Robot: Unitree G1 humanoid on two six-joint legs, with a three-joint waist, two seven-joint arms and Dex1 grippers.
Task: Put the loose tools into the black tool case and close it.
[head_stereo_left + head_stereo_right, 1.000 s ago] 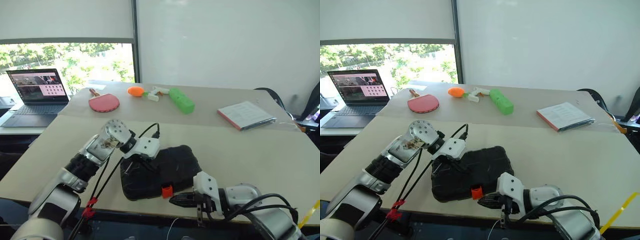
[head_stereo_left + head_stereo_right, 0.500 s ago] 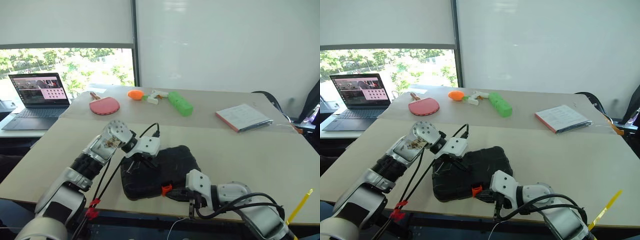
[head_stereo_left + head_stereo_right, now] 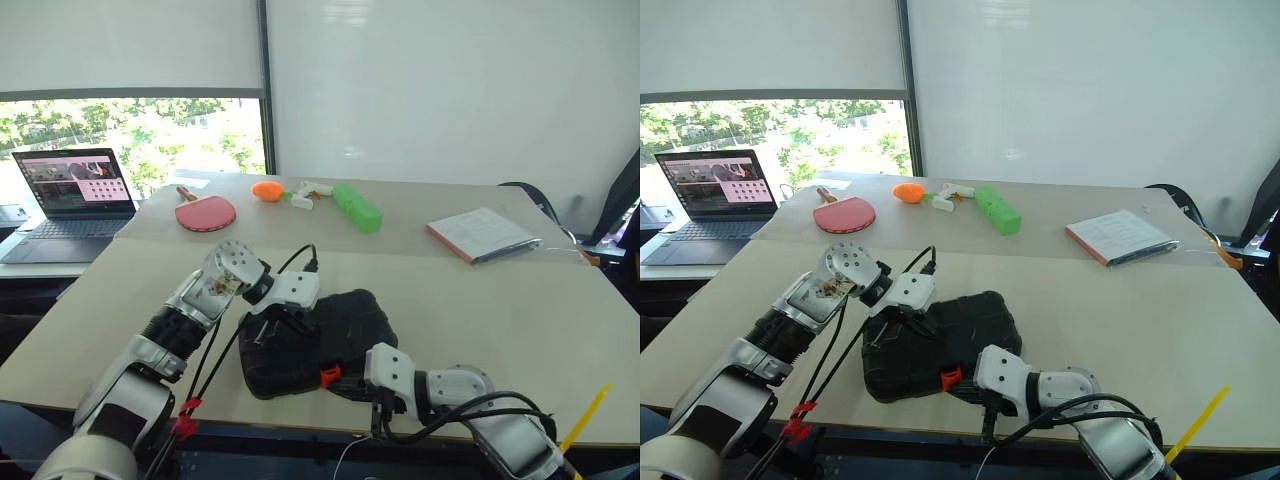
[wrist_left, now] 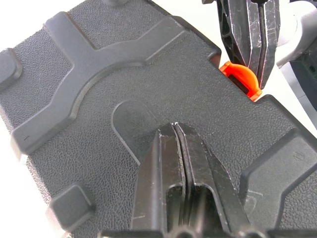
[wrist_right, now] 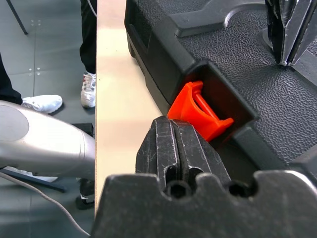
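The black tool case [image 3: 315,340] lies shut at the near table [image 3: 520,330] edge, contents hidden, no lettering legible. Its orange latch [image 5: 200,110] sits at six o'clock on the case. The right gripper [image 5: 177,144], fingers together, has crept in since a second ago, tip just beside the latch. The left gripper [image 4: 177,151], fingers together, presses the lid. At eleven o'clock: paddle [image 3: 205,211], laptop [image 3: 70,190].

Beige tables [image 3: 520,300] before a white wall [image 3: 450,90], bright window [image 3: 130,140] with lowered blind [image 3: 130,45] at left.
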